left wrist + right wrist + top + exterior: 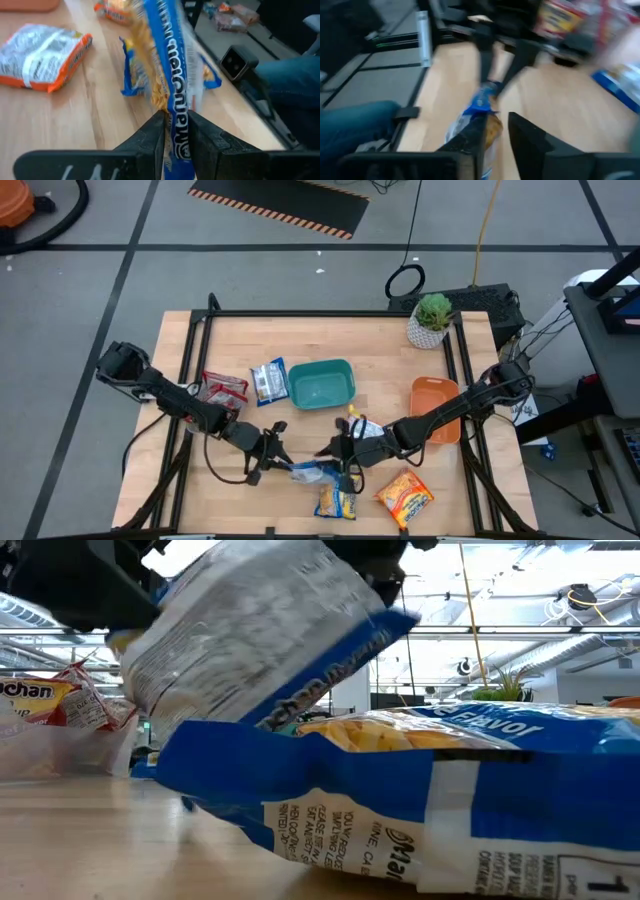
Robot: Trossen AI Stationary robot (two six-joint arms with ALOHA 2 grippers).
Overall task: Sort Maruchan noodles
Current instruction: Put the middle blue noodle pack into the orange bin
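A: Noodles, where are they seen?
B: A blue packet (308, 471) is pinched low-centre by the left gripper (176, 131); the right gripper's (495, 127) fingers are slightly parted around its other end.

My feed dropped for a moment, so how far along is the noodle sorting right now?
Little looks sorted: the teal rectangular plastic bin and orange plastic tray look empty. In hand: the left claw is shut on a blue-and-yellow crinkly noodle packet, with the right claw at its other end. Left: a dark red packet, a white/silver packet, an orange packet and another blue-and-yellow packet lie loose on the wooden table.
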